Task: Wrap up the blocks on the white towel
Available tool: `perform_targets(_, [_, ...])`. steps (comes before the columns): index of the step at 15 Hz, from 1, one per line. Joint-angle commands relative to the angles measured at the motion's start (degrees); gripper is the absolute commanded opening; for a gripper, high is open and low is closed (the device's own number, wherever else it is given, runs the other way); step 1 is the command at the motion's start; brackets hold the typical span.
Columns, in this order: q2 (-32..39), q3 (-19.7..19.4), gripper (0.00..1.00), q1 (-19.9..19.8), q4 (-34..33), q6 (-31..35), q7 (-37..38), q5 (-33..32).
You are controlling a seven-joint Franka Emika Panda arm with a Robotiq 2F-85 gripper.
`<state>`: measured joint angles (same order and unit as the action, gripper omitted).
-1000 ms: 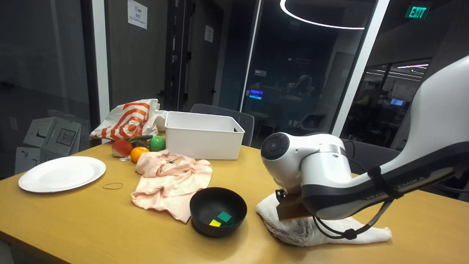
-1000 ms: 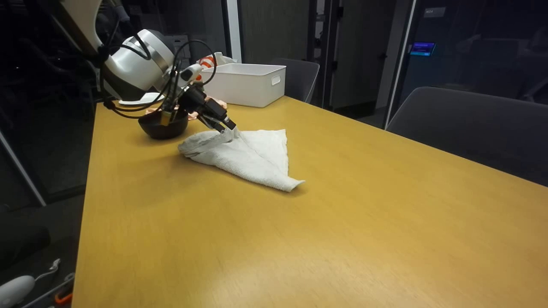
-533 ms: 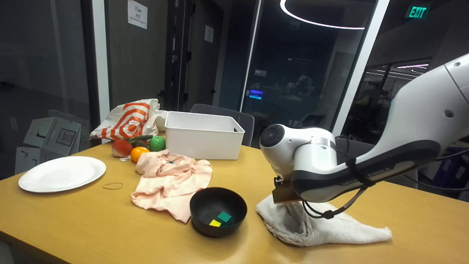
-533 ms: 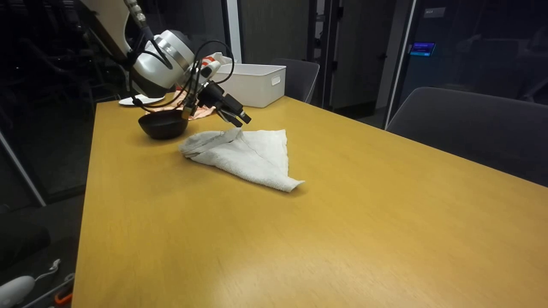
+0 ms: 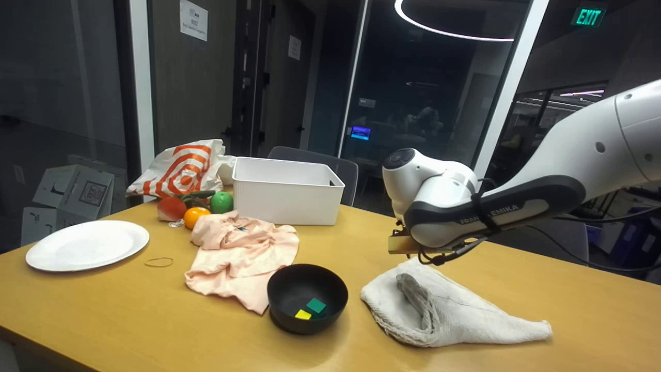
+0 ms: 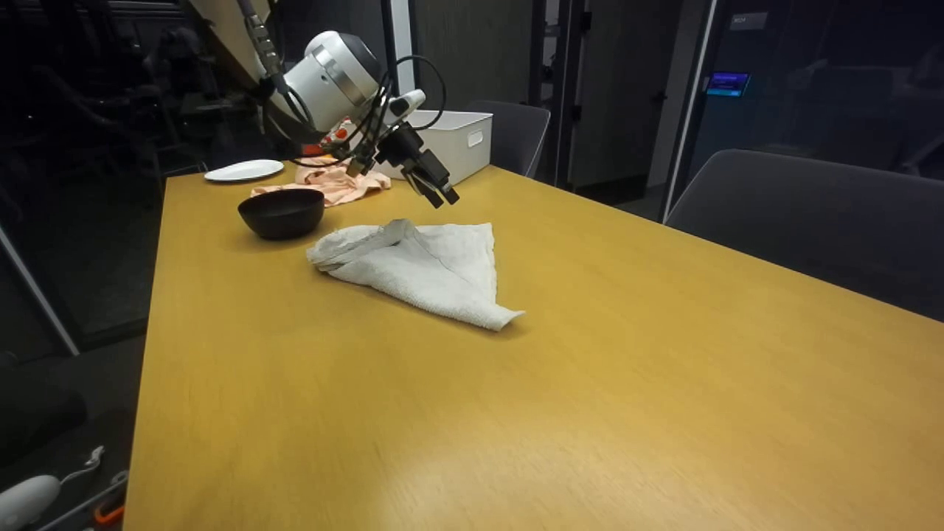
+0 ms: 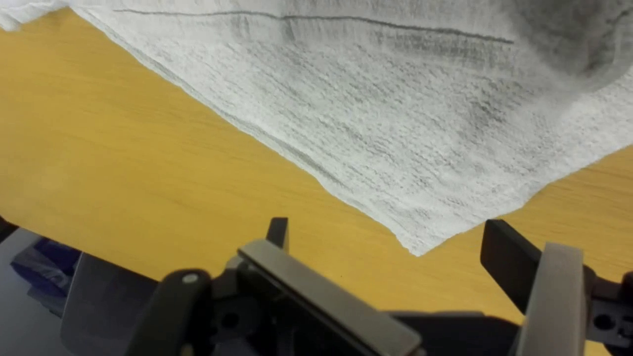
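Dark glass (image 5: 428,93) stands behind your wood-grained table (image 6: 516,413), where the white towel (image 5: 465,318) lies folded on itself, an open hollow on the side toward the black bowl (image 5: 289,290) and a narrow end opposite. Your gripper (image 7: 385,229) hangs above the towel, clear of it, with the fingers (image 7: 509,262) spread wide; from the wrist you see one towel corner below the gap between them. You get only a shadowy look into the hollow, so you can't tell whether blocks sit inside. That bowl, near the towel, holds a green piece (image 5: 316,305) and a yellow piece (image 5: 303,314).
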<state>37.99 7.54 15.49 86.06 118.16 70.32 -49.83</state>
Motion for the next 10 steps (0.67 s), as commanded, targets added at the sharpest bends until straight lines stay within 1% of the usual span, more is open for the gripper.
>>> perform_targets(1, [4.62,-1.45,1.0,0.39,-6.91,0.75,-5.24,6.43])
perform_targets(3, [6.3,-3.02,1.0,1.23,-7.78,1.81,-5.68,7.61])
perform_targets(6, [8.84,-5.68,1.0,2.84,-8.33,4.47,-4.77,6.51])
perform_targets(10, [12.18,-7.11,1.0,2.88,-11.47,5.52,-5.79,8.65])
